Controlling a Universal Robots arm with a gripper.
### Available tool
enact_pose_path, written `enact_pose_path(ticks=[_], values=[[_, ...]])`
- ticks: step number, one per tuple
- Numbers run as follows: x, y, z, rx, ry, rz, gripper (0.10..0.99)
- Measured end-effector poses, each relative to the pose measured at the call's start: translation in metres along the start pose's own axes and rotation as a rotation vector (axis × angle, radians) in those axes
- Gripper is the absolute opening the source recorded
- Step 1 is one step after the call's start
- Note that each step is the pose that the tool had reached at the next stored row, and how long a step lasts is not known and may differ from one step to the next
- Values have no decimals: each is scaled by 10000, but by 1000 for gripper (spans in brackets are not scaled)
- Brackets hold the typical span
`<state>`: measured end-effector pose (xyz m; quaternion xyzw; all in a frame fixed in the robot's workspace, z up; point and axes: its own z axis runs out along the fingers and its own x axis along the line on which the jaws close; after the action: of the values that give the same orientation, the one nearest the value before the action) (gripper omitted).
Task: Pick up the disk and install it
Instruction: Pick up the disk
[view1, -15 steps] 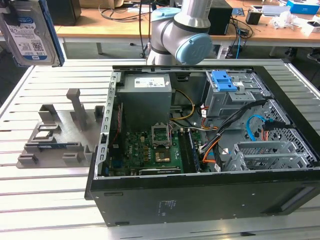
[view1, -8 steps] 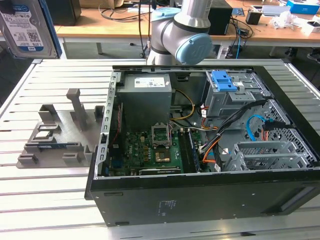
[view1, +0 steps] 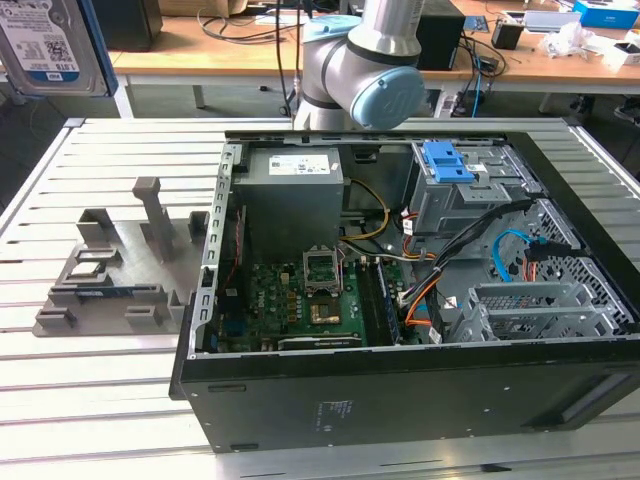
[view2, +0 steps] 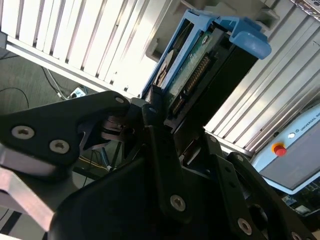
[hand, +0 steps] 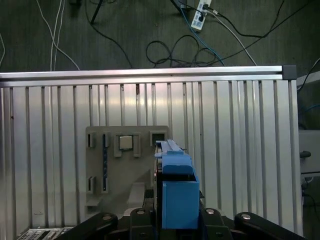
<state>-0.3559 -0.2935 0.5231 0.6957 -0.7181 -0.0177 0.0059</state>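
Disk (view2: 200, 75), blue-railed, green board showing, gripped between black fingers (view2: 162, 160).

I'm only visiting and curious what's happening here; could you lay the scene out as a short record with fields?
gripper: shut on the disk
disk position: lifted above the grey fixture on the slatted table
computer case: open, lying on the table, blue bracket inside
task progress: disk picked up, not yet installed

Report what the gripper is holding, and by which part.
The gripper holds the disk, clamped on opposite sides of the end nearest the wrist. The far end, with the blue tab, sticks out free.
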Motion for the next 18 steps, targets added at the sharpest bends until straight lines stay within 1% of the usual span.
enact_pose_path(ticks=[3,5,13,16,18], values=[[-1,1,-38,1,-1,0,365],[-2,3,-77,1,0,1,365],[-2,-2,-81,1,0,1,365],[-5,-90,-83,1,-1,1,365],[-8,-189,-87,-1,0,1,365]])
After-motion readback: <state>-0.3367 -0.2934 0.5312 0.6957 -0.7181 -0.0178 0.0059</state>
